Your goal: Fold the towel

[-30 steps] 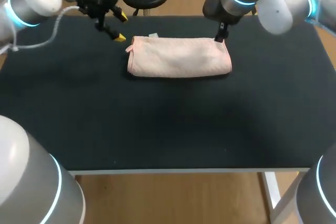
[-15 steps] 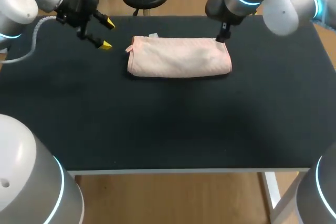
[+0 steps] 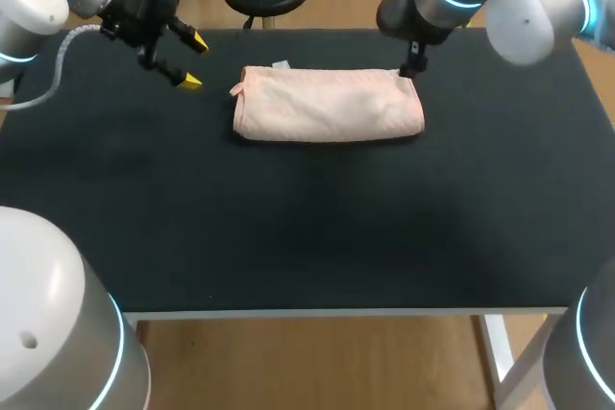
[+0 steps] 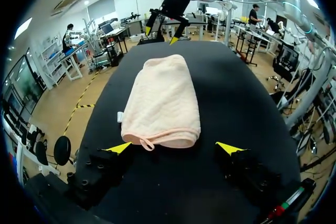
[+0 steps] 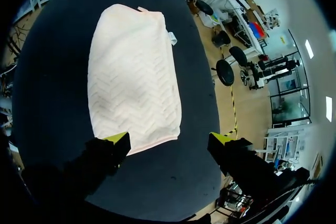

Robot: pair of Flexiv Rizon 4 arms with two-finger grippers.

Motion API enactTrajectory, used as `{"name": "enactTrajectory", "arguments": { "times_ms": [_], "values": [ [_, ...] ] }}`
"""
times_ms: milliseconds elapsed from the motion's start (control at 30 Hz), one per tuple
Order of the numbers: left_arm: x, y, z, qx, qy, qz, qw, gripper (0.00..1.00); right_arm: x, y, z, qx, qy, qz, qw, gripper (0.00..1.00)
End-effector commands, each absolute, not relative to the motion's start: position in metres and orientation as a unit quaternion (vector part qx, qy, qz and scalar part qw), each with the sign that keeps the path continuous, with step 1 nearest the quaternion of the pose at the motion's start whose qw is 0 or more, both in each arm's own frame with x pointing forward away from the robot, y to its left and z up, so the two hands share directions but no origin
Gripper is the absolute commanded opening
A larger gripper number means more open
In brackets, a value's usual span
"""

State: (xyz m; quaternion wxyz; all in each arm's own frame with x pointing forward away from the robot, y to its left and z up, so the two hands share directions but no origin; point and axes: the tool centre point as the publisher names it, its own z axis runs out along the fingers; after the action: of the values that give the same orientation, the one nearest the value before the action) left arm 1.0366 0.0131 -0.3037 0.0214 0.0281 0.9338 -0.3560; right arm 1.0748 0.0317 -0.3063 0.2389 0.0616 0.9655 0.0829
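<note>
Towel [image 3: 329, 104], pale pink with a faint zigzag weave, lies folded into a long, soft-edged bundle on the far half of the black table [image 3: 288, 237], its long sides parallel to the table's far edge. A small white tag [image 3: 280, 65] pokes out from its far side near my left end, and a thin pink loop [image 3: 236, 89] sticks out at the left end's corner. My left gripper [image 3: 195, 62] is off the towel's left end, near it but clear of the cloth. Its two yellow-tipped fingers are spread wide with nothing between them. In the left wrist view the towel lies ahead of that gripper, the looped end nearest and roughly centred between the two tips. My right arm comes in from the right, and its gripper [image 5: 169, 139] is at the far right corner of the towel. In the right wrist view its fingers are also spread wide. The towel's short right end lies between and just ahead of them. One yellow tip is at that end's corner and the other is over bare table beside the towel. I cannot tell whether the tip at the corner touches the cloth. Neither gripper holds anything.
</note>
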Motion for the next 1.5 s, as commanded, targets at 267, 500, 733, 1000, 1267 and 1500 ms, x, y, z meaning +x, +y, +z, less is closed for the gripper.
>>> {"name": "enactTrajectory", "arguments": {
  "times_ms": [267,500,733,1000,1267,1500],
  "values": [
    [1.038,0.013,-0.304,0.029,0.934,-0.357,0.021,1.00,1.074,0.031,-0.306,0.061,0.966,0.083,0.239,1.00],
    [1.038,0.013,-0.304,0.029,0.934,-0.357,0.021,1.00,1.078,0.030,-0.307,0.135,0.943,0.124,0.277,1.00],
    [1.038,0.013,-0.304,0.029,0.934,-0.357,0.021,1.00,1.066,0.034,-0.291,0.257,0.914,0.201,0.240,1.00],
    [1.038,0.013,-0.304,0.029,0.934,-0.357,0.021,1.00,1.064,0.031,-0.282,0.410,0.868,0.234,0.154,1.00],
    [1.038,0.013,-0.304,0.029,0.934,-0.357,0.021,1.00,1.068,0.017,-0.300,0.522,0.808,0.269,0.046,1.00],
    [1.038,0.013,-0.304,0.029,0.934,-0.357,0.021,1.00,1.066,0.009,-0.324,0.560,0.782,0.273,-0.005,1.00]
  ]
}}
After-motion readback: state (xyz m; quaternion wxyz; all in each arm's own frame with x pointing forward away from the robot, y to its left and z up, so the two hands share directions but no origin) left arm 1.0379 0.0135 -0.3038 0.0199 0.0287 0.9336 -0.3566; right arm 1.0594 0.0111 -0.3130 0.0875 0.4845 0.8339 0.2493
